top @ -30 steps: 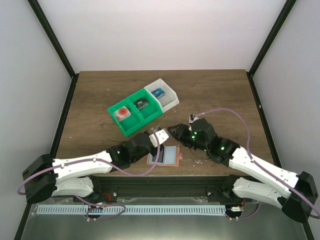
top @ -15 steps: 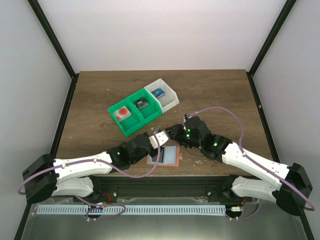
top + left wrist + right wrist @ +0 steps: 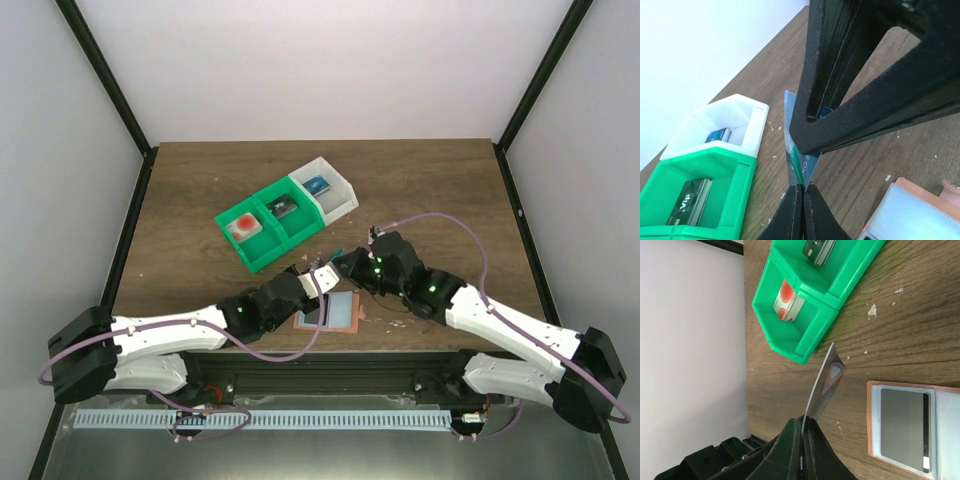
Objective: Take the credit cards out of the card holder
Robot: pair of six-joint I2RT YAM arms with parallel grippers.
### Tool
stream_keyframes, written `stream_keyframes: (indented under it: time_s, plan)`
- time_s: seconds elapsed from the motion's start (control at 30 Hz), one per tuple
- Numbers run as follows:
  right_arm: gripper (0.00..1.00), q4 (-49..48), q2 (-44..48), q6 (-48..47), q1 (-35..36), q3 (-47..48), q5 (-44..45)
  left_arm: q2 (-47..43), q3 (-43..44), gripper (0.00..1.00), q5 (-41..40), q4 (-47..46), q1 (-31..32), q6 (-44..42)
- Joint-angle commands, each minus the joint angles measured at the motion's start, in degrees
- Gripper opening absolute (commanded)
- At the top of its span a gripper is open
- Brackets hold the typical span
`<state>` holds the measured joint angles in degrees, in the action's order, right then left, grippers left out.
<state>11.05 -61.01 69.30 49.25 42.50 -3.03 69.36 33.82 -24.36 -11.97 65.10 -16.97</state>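
The card holder (image 3: 348, 318) lies open flat near the table's front edge, with a pale blue and a grey card in its pockets. It also shows in the right wrist view (image 3: 872, 420) and the left wrist view (image 3: 947, 192). One blue credit card (image 3: 338, 262) is held on edge in the air above the wood, behind the holder. My left gripper (image 3: 803, 186) is shut on its lower corner (image 3: 802, 165). My right gripper (image 3: 803, 419) is shut on the same card (image 3: 829, 380), which bends slightly. The two grippers (image 3: 325, 275) (image 3: 347, 266) almost touch.
A green-and-white three-compartment bin (image 3: 265, 258) stands behind the grippers, holding a red (image 3: 243, 227), a black (image 3: 283, 207) and a blue stack of cards (image 3: 318, 185). It shows in both wrist views (image 3: 740, 170) (image 3: 810, 340). Small white crumbs lie on the wood.
My right gripper has moved left up to the left gripper and now grips the card that the left gripper holds. The left gripper has shifted slightly. The holder has not moved.
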Motion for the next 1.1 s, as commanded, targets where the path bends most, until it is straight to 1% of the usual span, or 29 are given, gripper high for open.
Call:
stream_keyframes:
  time_s: [0.0,0.17,0.3,0.37,0.43,0.67,0.7,0.73,0.77,0.8,0.83,0.87,0.93,0.97,1.0,1.07]
  plan:
    - [0.01,1.32,0.11,-0.64,-0.29,1.31,3.82,1.46,-0.63,0.00,-3.81,-0.59,1.23,-6.72]
    - [0.05,1.95,0.04,-0.08,-0.64,1.62,4.45,2.49,-0.71,0.00,-5.22,-1.99,1.98,-8.26]
    - [0.11,1.65,-0.68,-0.47,-1.20,1.70,3.59,4.01,-0.39,0.00,-6.02,-2.09,2.89,-8.78]
    - [0.10,1.52,-0.66,-0.53,-1.39,1.49,3.45,4.49,-0.31,0.00,-6.38,-2.06,3.08,-8.91]
    - [0.01,1.00,-0.24,-0.84,-1.44,1.00,3.82,4.58,-0.40,0.00,-6.57,-2.16,3.18,-8.90]
    - [0.00,-2.73,1.17,-4.18,-1.52,-1.65,4.52,3.59,-0.46,0.00,-8.34,-2.91,3.20,-6.64]
    - [0.00,-3.57,1.20,-4.83,-1.53,-2.11,4.44,3.39,-0.53,0.03,-8.57,-3.18,3.15,-6.10]
    - [0.00,-4.52,1.21,-5.62,-1.53,-2.58,4.25,3.26,-0.62,0.13,-9.24,-3.62,3.18,-5.29]
    - [0.00,-5.43,1.27,-6.38,-1.53,-3.10,4.18,3.24,-0.47,0.25,-10.09,-3.55,3.19,-3.81]
    - [0.00,-6.17,1.33,-7.25,-1.52,-3.39,4.42,3.25,0.13,0.36,-10.36,-2.40,3.07,-1.91]
    - [0.01,-6.62,1.46,-7.77,-1.52,-3.73,4.97,3.35,1.12,0.46,-9.84,0.87,2.72,0.66]
    - [0.01,-6.65,1.59,-8.28,-1.53,-3.98,5.86,3.40,2.14,0.52,-8.74,3.64,2.30,3.30]
    - [0.01,-6.67,1.82,-9.62,-1.62,-4.10,7.71,3.18,3.32,0.74,-5.55,7.18,1.45,7.44]
    - [0.01,-6.35,1.85,-10.36,-1.74,-3.98,8.75,2.70,3.15,0.82,-4.08,7.85,1.27,8.98]
    - [0.01,-6.13,1.83,-11.24,-1.96,-3.88,9.63,2.03,2.60,0.86,-2.27,8.23,0.91,11.24]
    - [0.01,-7.03,1.86,-14.03,-3.20,-4.08,9.77,0.03,1.45,0.89,1.85,8.55,-0.78,15.17]
